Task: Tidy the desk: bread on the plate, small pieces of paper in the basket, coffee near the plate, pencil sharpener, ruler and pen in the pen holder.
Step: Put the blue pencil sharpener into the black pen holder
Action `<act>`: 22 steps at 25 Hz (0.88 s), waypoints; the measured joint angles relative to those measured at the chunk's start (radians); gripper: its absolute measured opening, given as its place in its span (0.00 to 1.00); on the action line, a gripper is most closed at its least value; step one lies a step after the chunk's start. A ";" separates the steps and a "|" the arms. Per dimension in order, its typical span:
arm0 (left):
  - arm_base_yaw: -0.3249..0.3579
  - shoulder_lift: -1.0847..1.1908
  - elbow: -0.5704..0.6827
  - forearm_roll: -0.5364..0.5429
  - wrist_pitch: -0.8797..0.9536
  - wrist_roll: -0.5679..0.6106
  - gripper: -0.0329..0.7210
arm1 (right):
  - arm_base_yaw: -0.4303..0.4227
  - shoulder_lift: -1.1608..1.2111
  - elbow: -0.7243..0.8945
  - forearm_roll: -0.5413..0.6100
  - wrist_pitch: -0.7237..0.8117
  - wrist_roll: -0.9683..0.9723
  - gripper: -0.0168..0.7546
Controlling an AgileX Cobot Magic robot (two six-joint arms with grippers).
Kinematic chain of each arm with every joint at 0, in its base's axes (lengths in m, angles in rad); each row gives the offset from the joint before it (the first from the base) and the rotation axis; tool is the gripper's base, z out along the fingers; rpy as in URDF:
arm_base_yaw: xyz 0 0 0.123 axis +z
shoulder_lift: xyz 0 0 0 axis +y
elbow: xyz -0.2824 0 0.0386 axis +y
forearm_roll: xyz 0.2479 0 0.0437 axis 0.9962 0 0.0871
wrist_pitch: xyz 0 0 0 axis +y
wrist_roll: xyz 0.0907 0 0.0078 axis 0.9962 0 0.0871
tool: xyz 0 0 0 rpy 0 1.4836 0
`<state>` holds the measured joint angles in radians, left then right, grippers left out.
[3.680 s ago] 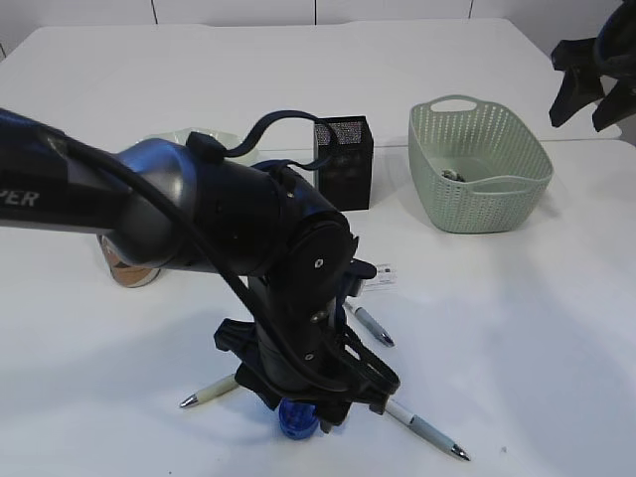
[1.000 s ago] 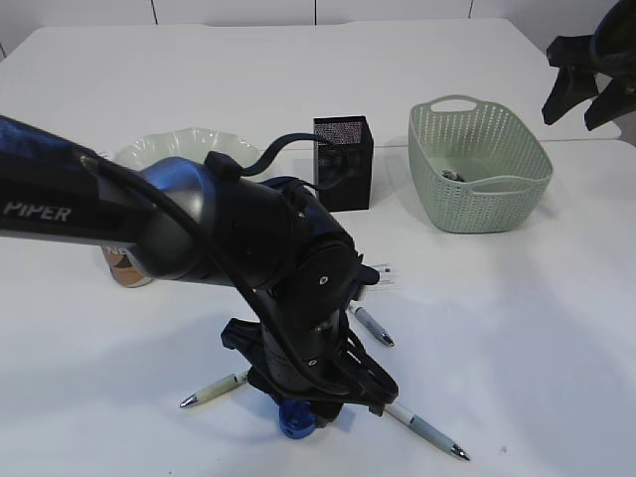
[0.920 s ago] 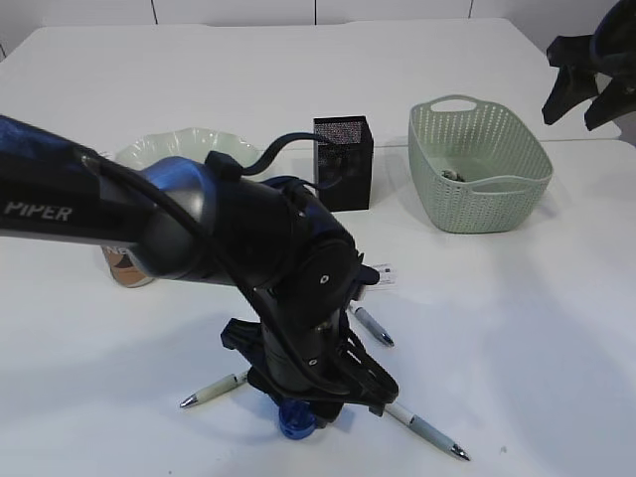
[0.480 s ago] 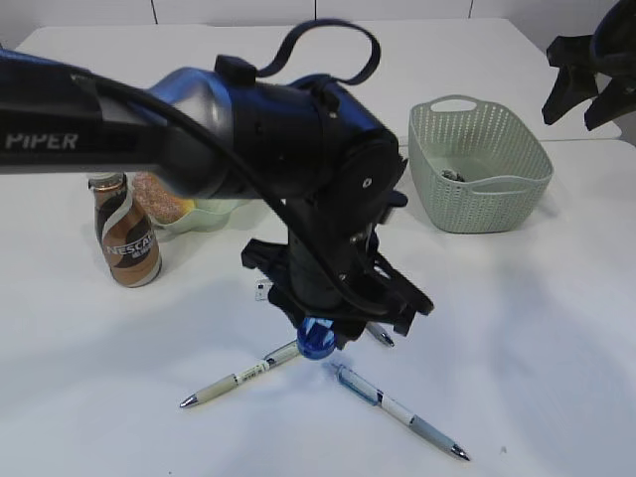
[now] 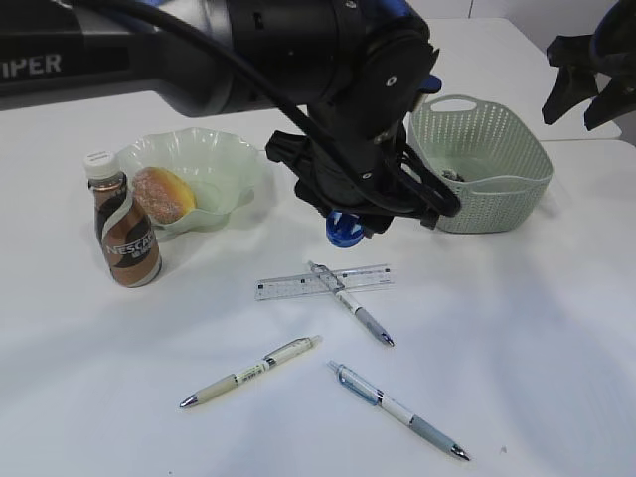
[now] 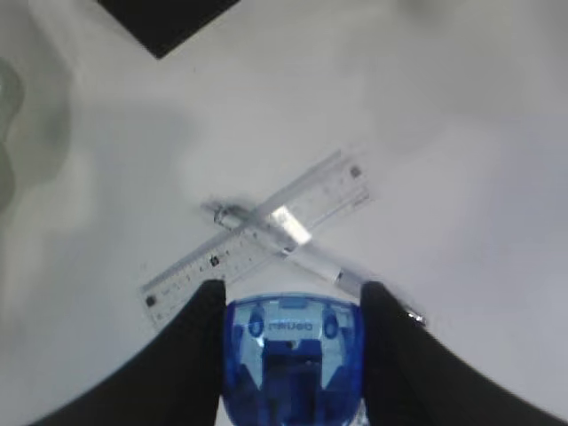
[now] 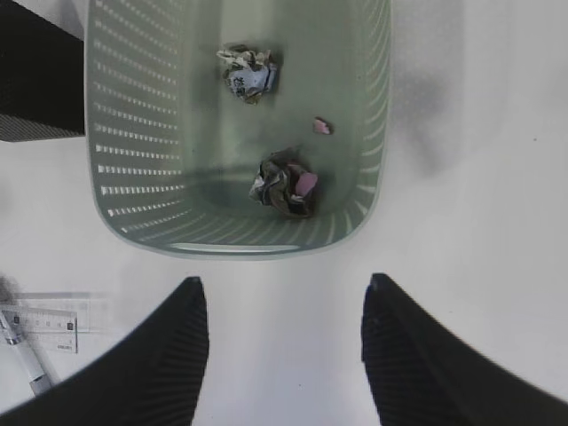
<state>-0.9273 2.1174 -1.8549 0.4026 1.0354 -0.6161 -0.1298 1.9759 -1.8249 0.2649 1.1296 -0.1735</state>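
The step in hand is the pencil sharpener (image 5: 344,228) – the left hand (image 6: 293,355) has its fingers closed on the blue body from both sides and holds it lifted clear of the tabletop (image 5: 537,328), above the ruler (image 5: 323,282) and a pen (image 5: 350,303) lying across it. The next move looks to be a carry toward the far edge to the pen holder (image 6: 164,18), of which only a black corner shows in the left wrist view, then a release over its open top. The right hand (image 7: 284,346) hangs empty, fingers well apart, over the near rim of the basket (image 7: 231,244) – crumpled paper already lies inside
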 joint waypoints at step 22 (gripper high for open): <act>0.006 0.010 -0.014 -0.327 -0.122 0.357 0.44 | 0.000 0.000 0.000 0.036 0.001 -0.010 0.59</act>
<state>-0.9209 2.1269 -1.8691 0.0761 0.9130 -0.2594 -0.1298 1.9759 -1.8249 0.3011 1.1303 -0.1836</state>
